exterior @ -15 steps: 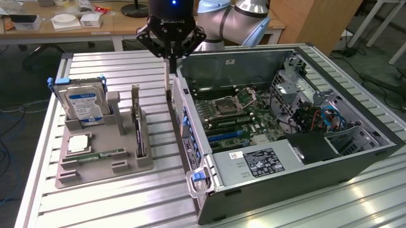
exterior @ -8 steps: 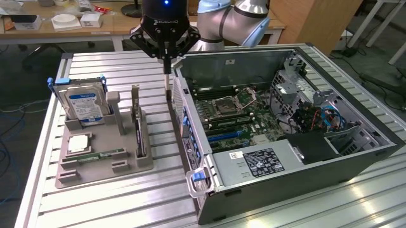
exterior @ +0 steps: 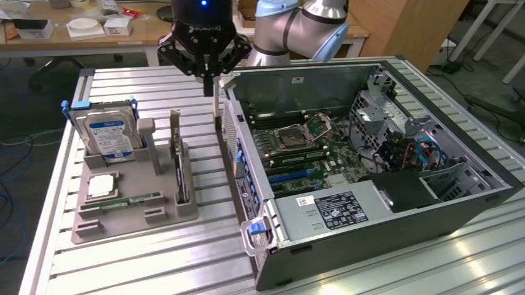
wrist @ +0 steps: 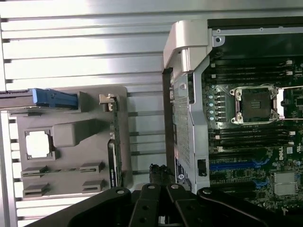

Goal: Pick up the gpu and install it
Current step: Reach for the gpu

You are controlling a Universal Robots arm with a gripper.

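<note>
Ribbed metal table [exterior: 147, 264] carries a grey holder [exterior: 123, 215] nearest, where the gpu [exterior: 181, 172] stands on edge in its slot, bracket up for easy grasping. Farther back, the hand [exterior: 209, 86] hangs fully closed, apparently holding nothing, beside the open computer case [exterior: 369, 252].

Grey holder [exterior: 131, 216], blue-labelled silver hard drive [exterior: 107, 132], seemingly black gpu [exterior: 181, 179].
</note>
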